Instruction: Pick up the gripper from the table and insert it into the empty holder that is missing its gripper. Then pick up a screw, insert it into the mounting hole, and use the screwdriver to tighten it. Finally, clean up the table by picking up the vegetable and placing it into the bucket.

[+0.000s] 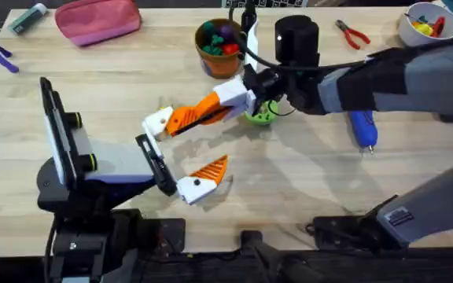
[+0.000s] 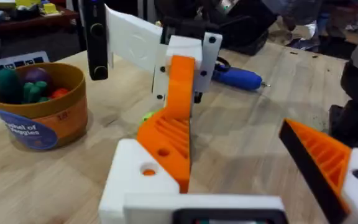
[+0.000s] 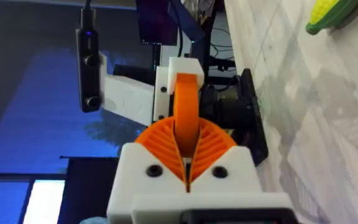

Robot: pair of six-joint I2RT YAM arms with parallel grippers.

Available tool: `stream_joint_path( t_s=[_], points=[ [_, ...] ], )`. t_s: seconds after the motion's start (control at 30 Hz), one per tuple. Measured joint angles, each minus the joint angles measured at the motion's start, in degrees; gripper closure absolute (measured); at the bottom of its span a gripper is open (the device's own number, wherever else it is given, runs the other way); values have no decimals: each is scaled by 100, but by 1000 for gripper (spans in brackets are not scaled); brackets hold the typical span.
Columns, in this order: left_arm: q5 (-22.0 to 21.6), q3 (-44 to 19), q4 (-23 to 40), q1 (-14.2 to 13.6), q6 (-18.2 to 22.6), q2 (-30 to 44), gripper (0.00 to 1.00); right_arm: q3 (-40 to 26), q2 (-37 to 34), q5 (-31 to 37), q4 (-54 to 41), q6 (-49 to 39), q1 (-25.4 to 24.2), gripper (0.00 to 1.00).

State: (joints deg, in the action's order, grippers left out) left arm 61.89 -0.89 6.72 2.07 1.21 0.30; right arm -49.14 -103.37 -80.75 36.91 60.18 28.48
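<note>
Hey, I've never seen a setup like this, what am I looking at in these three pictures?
These are two robot arms at a wooden table. One picture looks down from above; the other two come from cameras on each arm's wrist. The right gripper is shut on a loose orange fingertip and holds it at the white holder on the left gripper, which is open. On the table lie a blue screwdriver, red-handled pliers, a pink pouch, a bucket of toy vegetables and a loose yellow-green vegetable.
</note>
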Motion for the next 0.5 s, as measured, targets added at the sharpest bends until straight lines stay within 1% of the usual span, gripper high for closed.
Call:
stream_joint_path(
  t_s=[0.33,0.5],
  points=[
    [-56,1,-9,2,28,0,15,-203,-18,249,-57,10,189,992],
    [-114,1,-9,7,11,0,14,-466,-307,154,-44,221,227,992]
  ],
)
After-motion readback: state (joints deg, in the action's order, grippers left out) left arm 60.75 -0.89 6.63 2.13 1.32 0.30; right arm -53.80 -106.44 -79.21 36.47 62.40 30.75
